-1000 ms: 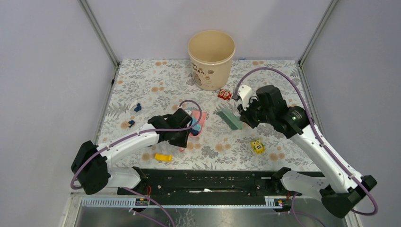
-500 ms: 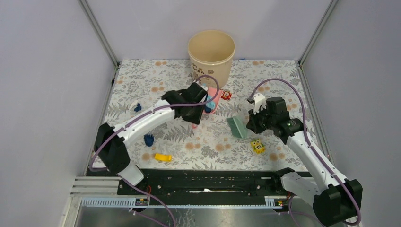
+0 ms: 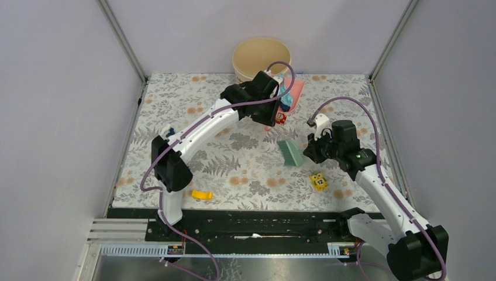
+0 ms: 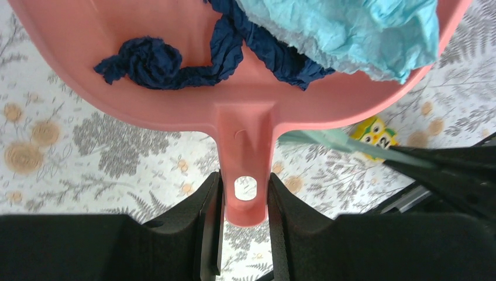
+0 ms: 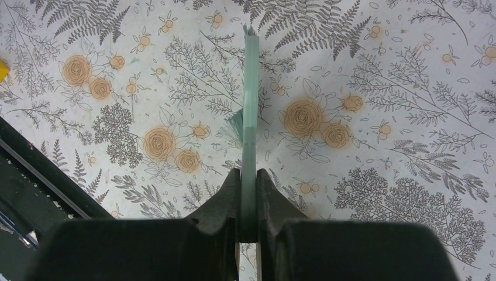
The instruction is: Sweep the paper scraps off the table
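The left claw (image 4: 245, 188) is clamped on the handle of the pink dustpan (image 4: 175, 99), one finger pressed to each side of it. That arm is stretched to the far side of the desk (image 3: 234, 170) and holds the pan in the air just beside the right rim of the beige bucket (image 3: 261, 55). Most of the paper scraps (image 4: 158, 61) lie inside the pan. Twisted dark navy bits sit along its back wall by the handle root, and a crumpled light-blue piece lies over them on one side. From above, a small dark-blue speck beside the left arm's elbow may be one more scrap on the cloth, though it is too small to be sure. The right claw (image 5: 248, 181) is closed on the thin edge of the green brush (image 5: 250, 105), which points straight out from its fingers. The brush head is over the flowered cloth near the middle right of the desk, and whether it touches cannot be told. A red cube (image 3: 281, 117) lies just below the dustpan. A yellow cube (image 3: 318, 181) lies near the right arm, and a flat yellow piece (image 3: 202, 194) rests by the near edge.
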Controlling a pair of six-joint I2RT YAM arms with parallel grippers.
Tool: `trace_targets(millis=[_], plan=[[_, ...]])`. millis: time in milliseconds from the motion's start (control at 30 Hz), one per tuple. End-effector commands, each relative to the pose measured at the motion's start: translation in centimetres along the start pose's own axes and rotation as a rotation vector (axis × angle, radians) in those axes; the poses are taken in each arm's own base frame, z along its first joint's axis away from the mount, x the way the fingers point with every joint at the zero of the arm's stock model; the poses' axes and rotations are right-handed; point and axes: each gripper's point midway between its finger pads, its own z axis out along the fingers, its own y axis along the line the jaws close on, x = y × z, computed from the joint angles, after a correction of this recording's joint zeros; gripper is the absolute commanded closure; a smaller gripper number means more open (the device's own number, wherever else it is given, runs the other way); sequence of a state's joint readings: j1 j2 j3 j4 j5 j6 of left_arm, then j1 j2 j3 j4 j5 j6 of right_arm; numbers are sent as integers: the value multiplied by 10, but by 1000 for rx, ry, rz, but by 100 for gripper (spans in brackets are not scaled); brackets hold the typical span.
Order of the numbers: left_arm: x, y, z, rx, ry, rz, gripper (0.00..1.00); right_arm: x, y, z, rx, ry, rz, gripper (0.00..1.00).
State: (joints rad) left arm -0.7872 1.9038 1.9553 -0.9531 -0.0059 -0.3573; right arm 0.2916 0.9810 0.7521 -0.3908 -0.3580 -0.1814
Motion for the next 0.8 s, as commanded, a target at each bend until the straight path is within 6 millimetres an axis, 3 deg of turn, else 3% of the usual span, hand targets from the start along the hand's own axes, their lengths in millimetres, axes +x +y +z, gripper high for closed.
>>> trace_targets(millis=[0,300,567,767], plan=[[-38,-21,-11,90,-74,18,100,-11,-8,-4,33,-55,-44,100],[-104,-32,-30,289,-209,-53,100,-7,-10,-4,35,-48,-47,100],[-175,-25,-63,749,-332,-284,100,-4,-9,-2,23,-35,-51,100],[-200,-19,-84,1131,-312,-500,100,-2,-9,0,17,-29,-52,100]])
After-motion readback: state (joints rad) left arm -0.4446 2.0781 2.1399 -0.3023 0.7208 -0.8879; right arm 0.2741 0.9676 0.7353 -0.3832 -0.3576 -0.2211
